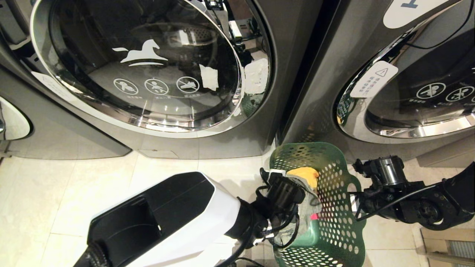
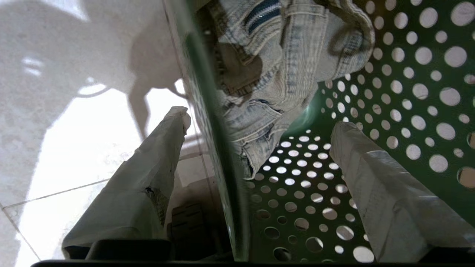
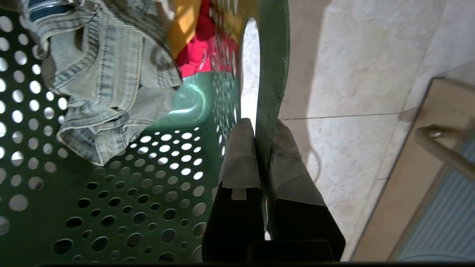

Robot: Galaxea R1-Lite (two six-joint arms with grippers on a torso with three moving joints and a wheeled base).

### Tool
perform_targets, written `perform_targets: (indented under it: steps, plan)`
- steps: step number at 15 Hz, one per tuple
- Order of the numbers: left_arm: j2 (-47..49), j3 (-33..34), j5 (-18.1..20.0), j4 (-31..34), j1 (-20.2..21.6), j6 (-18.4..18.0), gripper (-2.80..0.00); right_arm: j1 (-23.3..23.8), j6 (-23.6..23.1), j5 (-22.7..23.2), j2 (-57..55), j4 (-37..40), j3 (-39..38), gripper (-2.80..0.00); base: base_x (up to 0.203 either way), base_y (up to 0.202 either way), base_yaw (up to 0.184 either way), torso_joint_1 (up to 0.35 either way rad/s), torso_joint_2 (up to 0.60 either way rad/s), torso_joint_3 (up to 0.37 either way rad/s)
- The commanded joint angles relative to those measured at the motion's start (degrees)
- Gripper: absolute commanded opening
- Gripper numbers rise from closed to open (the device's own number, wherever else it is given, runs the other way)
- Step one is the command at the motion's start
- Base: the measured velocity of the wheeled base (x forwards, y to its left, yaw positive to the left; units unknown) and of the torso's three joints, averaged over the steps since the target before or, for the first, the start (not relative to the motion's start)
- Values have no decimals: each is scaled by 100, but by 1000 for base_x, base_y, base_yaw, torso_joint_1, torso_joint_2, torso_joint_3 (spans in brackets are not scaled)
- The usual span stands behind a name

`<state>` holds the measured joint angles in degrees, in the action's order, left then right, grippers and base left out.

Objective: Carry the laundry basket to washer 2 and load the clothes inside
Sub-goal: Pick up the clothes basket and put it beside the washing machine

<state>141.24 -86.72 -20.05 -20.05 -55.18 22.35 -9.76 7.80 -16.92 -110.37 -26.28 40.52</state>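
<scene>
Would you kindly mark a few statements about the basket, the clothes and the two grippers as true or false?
1. The right gripper is clamped on the laundry basket rim. True.
2. The left gripper is shut on the rim. False: its fingers stand open astride the wall.
3. The denim trousers lie in the basket. True.
4. The washer door is open. False: it is closed.
5. The basket is empty. False: clothes are inside.

Basket (image 1: 336,207) stood on floor (image 1: 55,193), near side of the gap between two washers: one far left (image 1: 148,74), one far right (image 1: 408,74). Clothes (image 1: 306,185) lay inside basket. Left gripper (image 2: 256,126) straddled basket's left wall; right gripper (image 3: 265,137) sat on its right wall.
</scene>
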Motion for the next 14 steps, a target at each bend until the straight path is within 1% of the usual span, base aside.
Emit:
perform_targets:
  steps: [1,3,9,12,14]
  plan:
    - [-18,-20,-7,-16,-71,24,0,173,-185,-22,109,-17,8,-280,0,0,0,0,0,0]
    - [-44,-20,-7,-16,-129,24,0,346,-401,-14,189,-18,12,-280,0,0,0,0,0,0]
    - [-141,0,-53,8,-119,24,0,936,-949,48,305,-26,-35,-280,0,0,0,0,0,0]
    - [-123,41,-187,86,-65,15,0,1020,-965,198,300,-26,-53,-280,0,0,0,0,0,0]
    - [-170,44,-299,170,-27,15,0,1020,-996,207,282,-17,-83,-280,0,0,0,0,0,0]
